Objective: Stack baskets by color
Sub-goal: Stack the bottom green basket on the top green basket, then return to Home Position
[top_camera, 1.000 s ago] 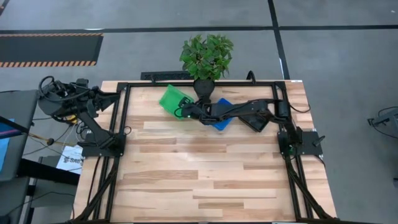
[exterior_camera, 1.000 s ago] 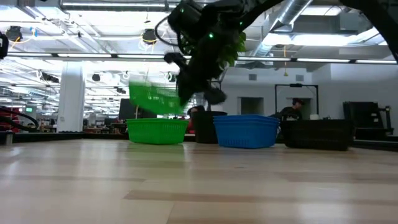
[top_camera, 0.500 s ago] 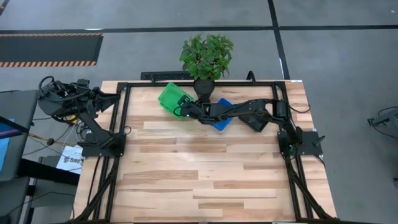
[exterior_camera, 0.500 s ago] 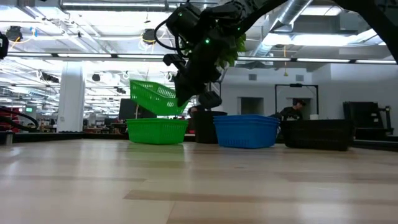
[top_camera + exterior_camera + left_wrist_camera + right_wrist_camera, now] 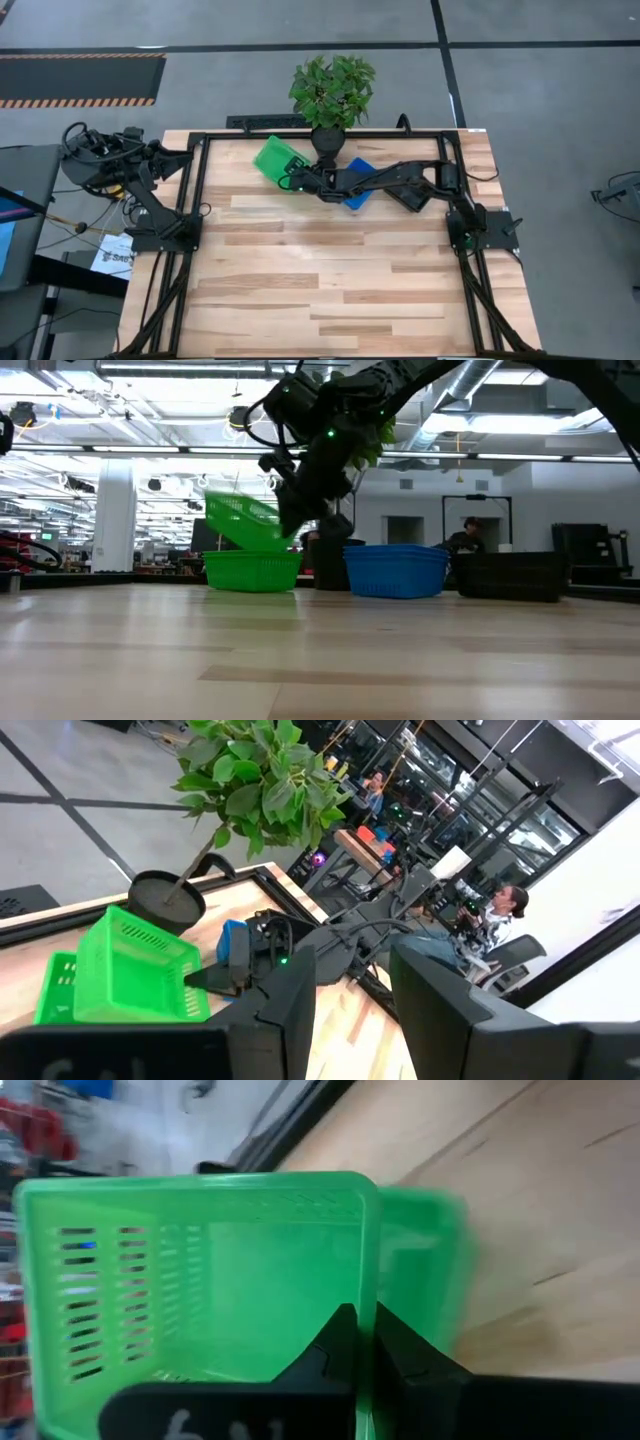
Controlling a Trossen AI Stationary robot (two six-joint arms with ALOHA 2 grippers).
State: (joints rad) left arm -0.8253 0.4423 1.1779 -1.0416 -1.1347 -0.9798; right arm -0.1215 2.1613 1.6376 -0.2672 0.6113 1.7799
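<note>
Near half of the table point(image 5: 300, 290) is bare wood; everything sits at the far edge by the plant point(image 5: 331, 95). Left arm is parked off the table's left side, away from the plant; left jaws point(image 5: 350, 990) part open, holding nothing. Right arm reaches across the far side toward the plant; right jaws point(image 5: 290, 180) are clamped on the rim of a green basket point(image 5: 240, 520), holding it tilted in the air. Right wrist view shows the fingers point(image 5: 345, 1345) pinching that rim, one each side of the wall. Directly under it a second green basket point(image 5: 252, 570) sits flat on the table, just left of the plant's pot point(image 5: 328, 565) in the low view; the held one is above it, not seated in it. Blue basket point(image 5: 396, 570) sits on the other side of the pot, under the right arm. Black basket point(image 5: 512, 575) is further out past the blue. A seated person point(image 5: 465, 535) shows in the room behind.
</note>
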